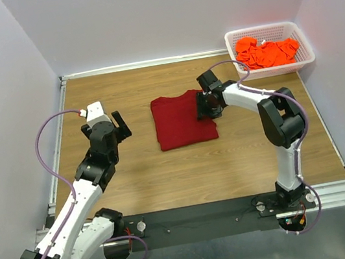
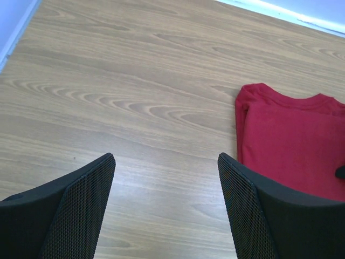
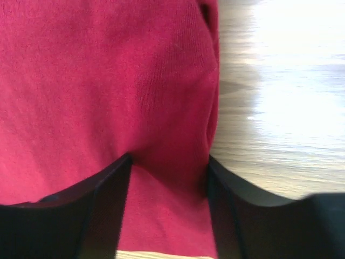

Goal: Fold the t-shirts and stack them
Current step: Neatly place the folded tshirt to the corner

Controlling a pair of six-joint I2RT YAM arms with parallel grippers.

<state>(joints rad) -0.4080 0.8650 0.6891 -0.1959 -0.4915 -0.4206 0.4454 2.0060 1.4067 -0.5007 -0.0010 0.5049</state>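
1. Wood-grain table [image 1: 146,173] with pale walls around it; a white basket [image 1: 274,69] sits at its far right corner.
2. Your dark red shirt [image 1: 183,120] lies folded flat near the middle of the table.
3. Orange shirts [image 1: 269,53] are heaped in the basket.
4. Your left jaws stand wide apart above bare wood, to the left of the red shirt and not touching it.
5. Your right jaws are parted, with the fingers [image 3: 108,210] down on the red shirt's right edge. Cloth lies between them, not pinched.
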